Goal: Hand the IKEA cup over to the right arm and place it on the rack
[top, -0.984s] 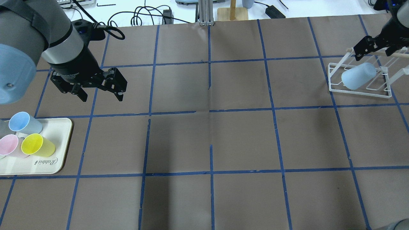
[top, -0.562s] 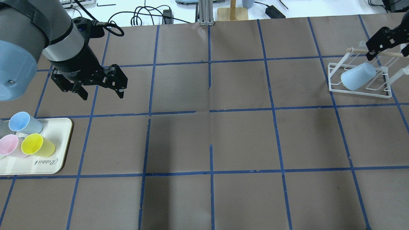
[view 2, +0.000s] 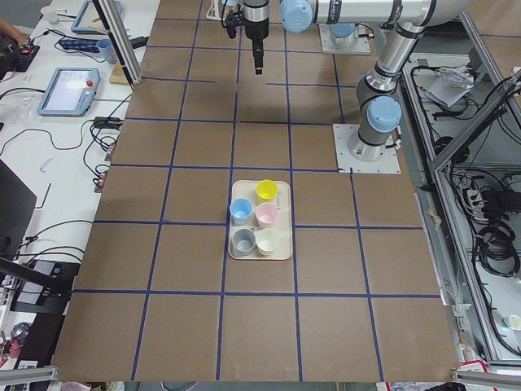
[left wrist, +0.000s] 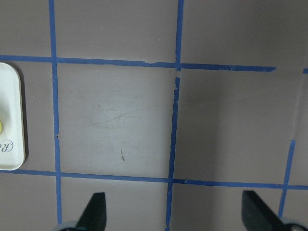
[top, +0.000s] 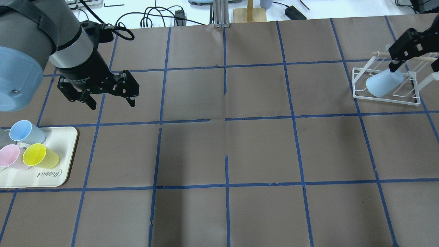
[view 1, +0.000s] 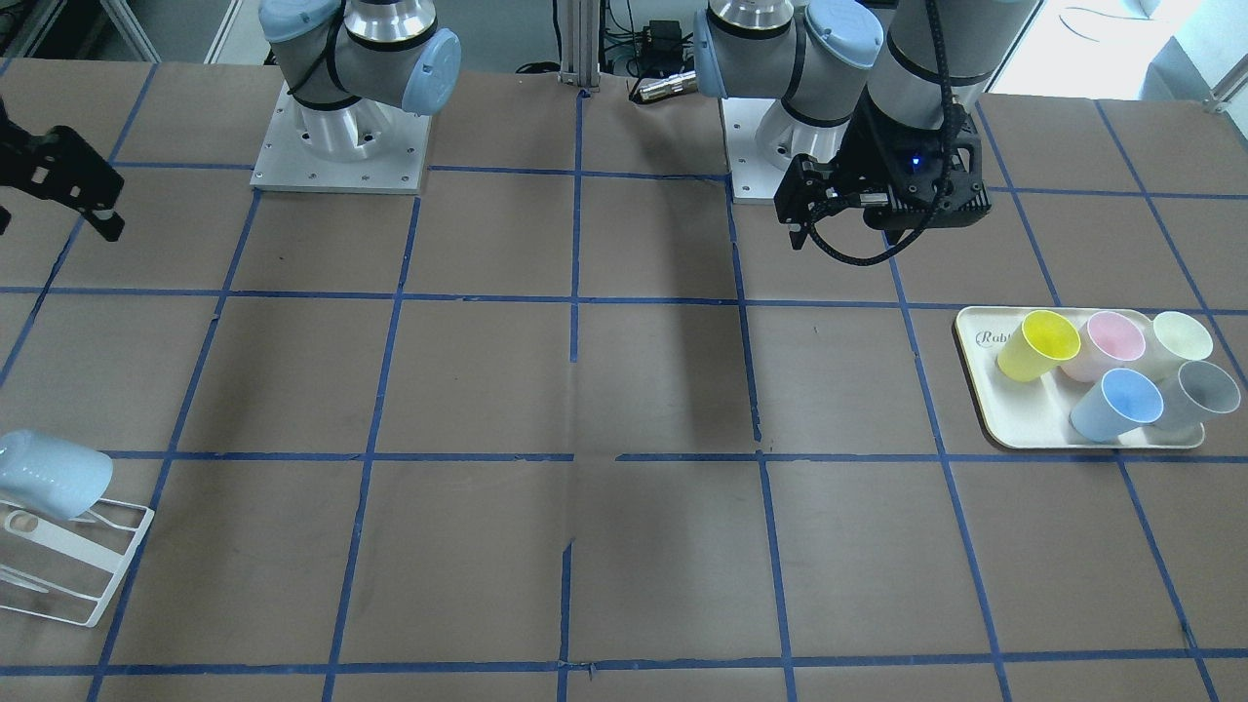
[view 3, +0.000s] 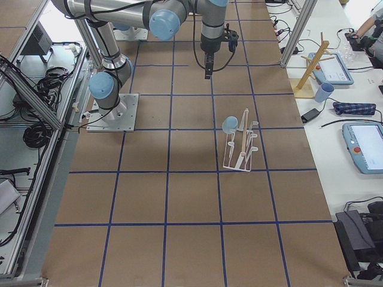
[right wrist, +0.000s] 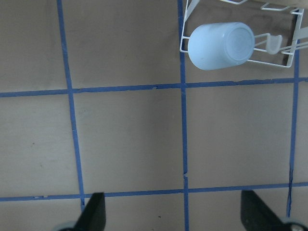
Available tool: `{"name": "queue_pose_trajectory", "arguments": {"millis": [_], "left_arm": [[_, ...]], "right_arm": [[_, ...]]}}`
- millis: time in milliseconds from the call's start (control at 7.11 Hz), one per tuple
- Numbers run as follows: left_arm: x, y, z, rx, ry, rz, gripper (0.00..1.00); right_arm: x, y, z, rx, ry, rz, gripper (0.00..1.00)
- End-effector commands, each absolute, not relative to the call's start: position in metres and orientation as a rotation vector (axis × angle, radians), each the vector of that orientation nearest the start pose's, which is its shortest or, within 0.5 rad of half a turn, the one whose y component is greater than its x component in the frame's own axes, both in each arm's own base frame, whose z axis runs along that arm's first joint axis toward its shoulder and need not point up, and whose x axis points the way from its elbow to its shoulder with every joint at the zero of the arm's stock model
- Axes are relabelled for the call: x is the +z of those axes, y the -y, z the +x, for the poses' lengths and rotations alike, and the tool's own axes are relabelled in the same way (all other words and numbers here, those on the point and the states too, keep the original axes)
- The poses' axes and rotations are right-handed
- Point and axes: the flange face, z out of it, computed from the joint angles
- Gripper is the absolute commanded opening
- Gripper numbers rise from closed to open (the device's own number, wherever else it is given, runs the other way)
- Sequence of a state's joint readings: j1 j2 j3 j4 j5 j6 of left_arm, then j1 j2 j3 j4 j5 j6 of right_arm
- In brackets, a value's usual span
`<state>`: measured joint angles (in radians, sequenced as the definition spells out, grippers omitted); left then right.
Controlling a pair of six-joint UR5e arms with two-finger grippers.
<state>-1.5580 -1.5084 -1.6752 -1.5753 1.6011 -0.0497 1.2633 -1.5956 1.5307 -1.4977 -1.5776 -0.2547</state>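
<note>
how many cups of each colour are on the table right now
blue: 2, the IKEA cup on the rack and a blue cup on the tray
yellow cup: 1
pink cup: 1
cream cup: 1
grey cup: 1
total: 6

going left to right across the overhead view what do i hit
cream tray → left tool → rack with the IKEA cup on it; right tool overlaps the rack, so unplaced
</note>
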Motion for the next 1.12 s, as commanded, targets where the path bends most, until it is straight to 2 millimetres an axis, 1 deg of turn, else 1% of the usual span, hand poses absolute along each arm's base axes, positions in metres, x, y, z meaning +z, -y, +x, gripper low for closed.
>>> {"name": "queue_pose_trajectory", "arguments": {"millis": [0, 141, 281, 422, 984], "left_arm": [[0.465, 0.462, -0.124, 0.075, -3.108, -0.097, 1.00], [0.465, 0.462, -0.124, 0.075, -3.106, -0.096, 1.00], [0.464, 0.461, -0.124, 0.078, -3.106, -0.096, 1.00], [0.463, 0.462, -0.124, 0.080, -3.104, -0.096, 1.00], [0.466, 0.461, -0.122, 0.073, -3.105, -0.087, 1.00]], "right_arm": [[0.515, 0.495, 0.086, 0.001, -3.147, 0.063, 1.00], [0.511, 0.495, 0.123, 0.010, -3.140, 0.096, 1.00], [0.510, 0.503, 0.149, -0.017, -3.143, 0.087, 1.00], [0.509, 0.510, 0.154, -0.029, -3.143, 0.068, 1.00], [0.510, 0.511, 0.154, -0.034, -3.147, 0.068, 1.00]]}}
